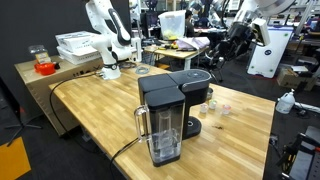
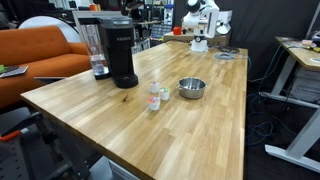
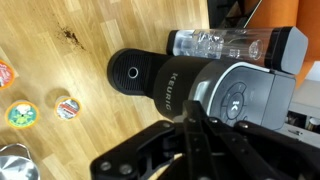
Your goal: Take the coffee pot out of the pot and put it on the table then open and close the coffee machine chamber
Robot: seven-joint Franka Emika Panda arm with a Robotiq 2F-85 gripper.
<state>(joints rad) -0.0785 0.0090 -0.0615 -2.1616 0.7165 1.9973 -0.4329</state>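
Observation:
The black coffee machine point(image 1: 172, 105) point(image 2: 118, 55) stands on the light-wood table point(image 1: 90, 110) point(image 2: 200, 130). In the wrist view I look down on it point(image 3: 165, 80). Its round drip base point(image 3: 130, 72) is bare, and its clear water tank point(image 3: 215, 43) is beside it. The coffee machine chamber lid point(image 3: 235, 95) is down. My gripper point(image 3: 191, 112) is shut and empty, hovering over the lid's front. No coffee pot shows. A metal pot point(image 2: 191, 88) point(image 3: 10, 165) sits on the table with small coffee pods point(image 2: 157, 97) point(image 3: 20, 115) beside it.
A white arm point(image 1: 105, 40) point(image 2: 200, 25) stands at the table's far end. A brown cabinet point(image 1: 50, 75) with white boxes point(image 1: 75, 45) adjoins the table. The machine's black cord point(image 1: 120, 150) trails off the edge. An orange sofa point(image 2: 40, 55) is nearby.

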